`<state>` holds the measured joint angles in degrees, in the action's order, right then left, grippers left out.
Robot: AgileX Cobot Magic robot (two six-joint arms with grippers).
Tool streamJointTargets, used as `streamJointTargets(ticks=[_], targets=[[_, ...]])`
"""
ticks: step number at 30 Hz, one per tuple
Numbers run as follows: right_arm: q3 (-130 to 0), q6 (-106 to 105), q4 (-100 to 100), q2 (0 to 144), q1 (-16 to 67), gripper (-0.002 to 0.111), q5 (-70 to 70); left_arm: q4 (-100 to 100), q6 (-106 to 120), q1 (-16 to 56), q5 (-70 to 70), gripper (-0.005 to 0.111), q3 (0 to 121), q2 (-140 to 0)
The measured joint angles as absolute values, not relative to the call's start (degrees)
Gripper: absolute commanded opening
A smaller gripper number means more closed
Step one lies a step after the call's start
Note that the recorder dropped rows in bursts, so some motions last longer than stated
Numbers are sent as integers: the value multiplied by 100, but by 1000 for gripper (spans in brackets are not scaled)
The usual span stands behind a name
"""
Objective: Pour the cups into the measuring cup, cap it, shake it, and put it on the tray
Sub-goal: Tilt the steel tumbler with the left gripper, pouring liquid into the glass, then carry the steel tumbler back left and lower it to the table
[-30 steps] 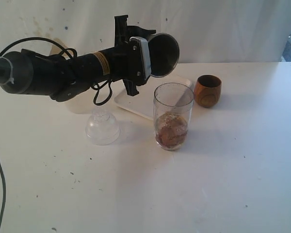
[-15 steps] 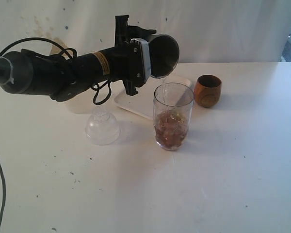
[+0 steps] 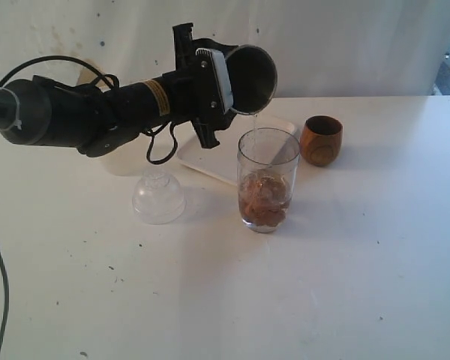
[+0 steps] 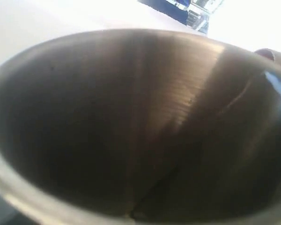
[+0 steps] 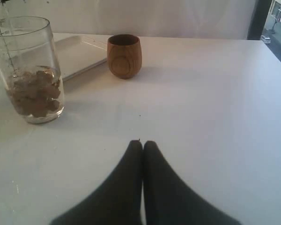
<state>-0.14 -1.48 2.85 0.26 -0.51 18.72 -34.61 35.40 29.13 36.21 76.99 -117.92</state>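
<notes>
Nearest, the right gripper hangs over the table, jaws pressed together on nothing. Beyond stand the dome cap and the clear measuring cup — brown lumps inside. Above it the left gripper clasps the tipped steel tumbler, a thin stream falling in; behind, the tray and wooden cup.

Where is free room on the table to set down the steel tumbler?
Bare: the wide front of the table, before the cap and the measuring cup; also the right side, past the wooden cup. Crowded: the back middle, around the tray.
</notes>
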Motion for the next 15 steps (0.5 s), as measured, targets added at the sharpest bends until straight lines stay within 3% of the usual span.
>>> streamJointTargets(ticks=[15], targets=[[-14,-148,285,26,-51,0,1872,-3284,-1039,2913,3621,0,7699,-11792]])
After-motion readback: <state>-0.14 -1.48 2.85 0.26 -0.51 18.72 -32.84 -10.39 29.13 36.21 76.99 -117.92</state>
